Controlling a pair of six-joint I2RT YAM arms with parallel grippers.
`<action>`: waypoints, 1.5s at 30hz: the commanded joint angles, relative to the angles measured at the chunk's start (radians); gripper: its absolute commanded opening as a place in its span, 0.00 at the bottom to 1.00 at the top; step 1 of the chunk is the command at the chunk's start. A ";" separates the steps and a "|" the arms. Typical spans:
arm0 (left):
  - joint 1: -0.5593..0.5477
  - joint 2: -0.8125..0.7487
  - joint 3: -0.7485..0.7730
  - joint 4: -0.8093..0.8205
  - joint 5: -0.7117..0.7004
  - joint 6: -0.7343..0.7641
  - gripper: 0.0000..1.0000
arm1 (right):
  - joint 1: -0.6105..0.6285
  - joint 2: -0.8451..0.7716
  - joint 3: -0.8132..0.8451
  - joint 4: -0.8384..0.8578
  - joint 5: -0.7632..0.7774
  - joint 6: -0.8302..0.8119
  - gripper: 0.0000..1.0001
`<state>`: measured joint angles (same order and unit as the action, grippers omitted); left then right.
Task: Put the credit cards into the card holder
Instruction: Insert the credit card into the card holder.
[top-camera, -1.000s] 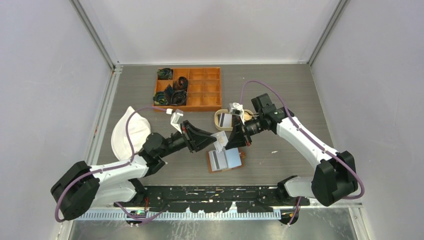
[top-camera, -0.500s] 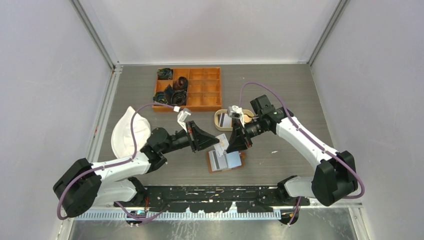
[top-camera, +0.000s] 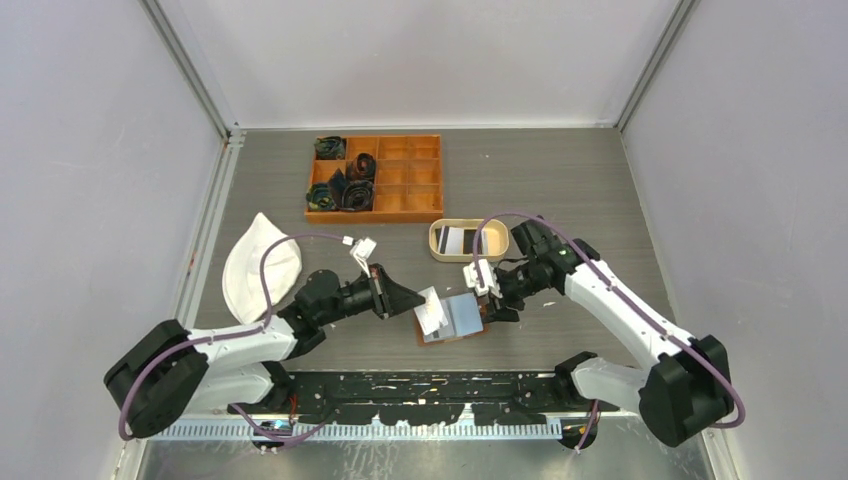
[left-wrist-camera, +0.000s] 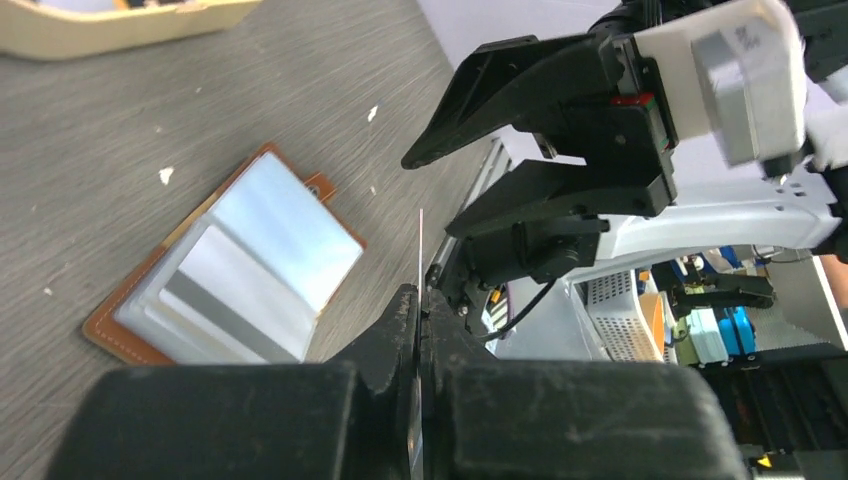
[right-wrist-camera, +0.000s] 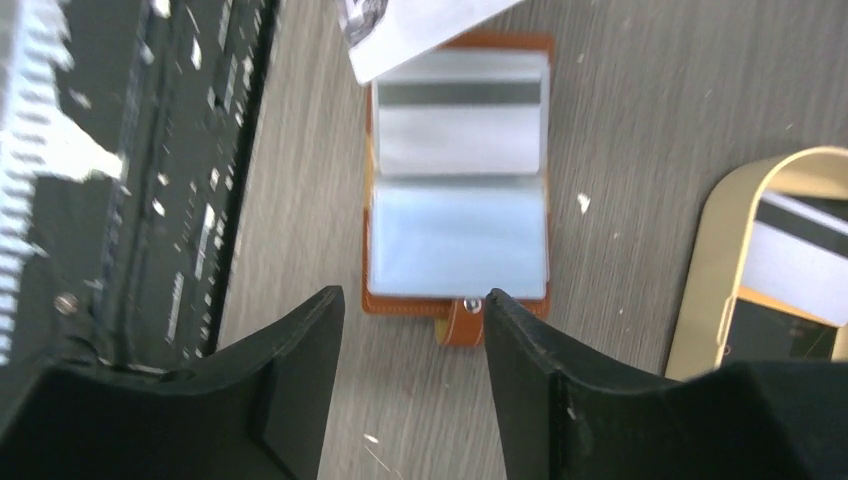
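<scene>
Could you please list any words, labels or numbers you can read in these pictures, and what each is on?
Nothing is readable.
Small marks on the white camera housing: too blurred to read.
Dark print on the corner of the white card: too blurred to read.

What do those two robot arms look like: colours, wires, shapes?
The left arm and right arm have smooth white shells joined by chunky black joints. A purple cable loops loosely along each. The fingers are matte black, wedge-shaped, and a small white camera box sits at each wrist.
</scene>
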<state>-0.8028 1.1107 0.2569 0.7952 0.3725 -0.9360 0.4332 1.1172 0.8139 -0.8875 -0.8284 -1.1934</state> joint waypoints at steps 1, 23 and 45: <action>0.003 0.082 0.005 0.073 -0.055 -0.075 0.00 | 0.017 0.064 -0.024 0.027 0.173 -0.197 0.58; 0.002 0.541 0.088 0.299 -0.086 -0.174 0.00 | 0.132 0.192 -0.086 0.088 0.273 -0.308 0.61; 0.000 0.487 0.160 -0.046 -0.108 -0.157 0.00 | 0.181 0.240 -0.074 0.098 0.323 -0.271 0.53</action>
<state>-0.8032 1.6344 0.3740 0.8417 0.2722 -1.1164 0.6037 1.3495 0.7235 -0.8032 -0.5156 -1.4746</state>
